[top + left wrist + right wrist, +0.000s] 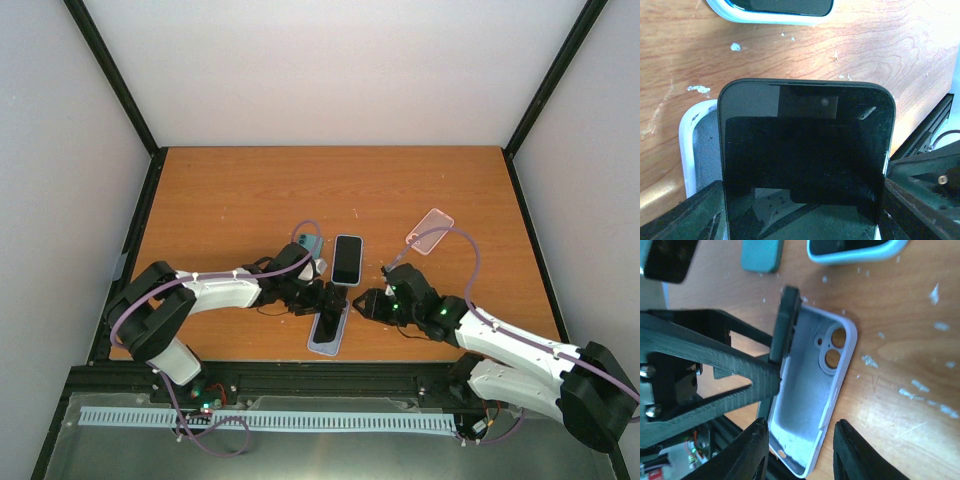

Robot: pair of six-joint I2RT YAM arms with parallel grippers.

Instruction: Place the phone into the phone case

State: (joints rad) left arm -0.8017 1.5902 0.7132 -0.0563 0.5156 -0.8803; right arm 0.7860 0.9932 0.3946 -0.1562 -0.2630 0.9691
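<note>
Orange wood table (220, 200). Left gripper (322, 298): fingers pinch the black phone (805, 150) by its long edges, tilted over the pale phone case (810, 395), which lies open-side up. Right gripper (800, 440): fingers spread, nothing between them; still short of the case, off to its right.
</note>
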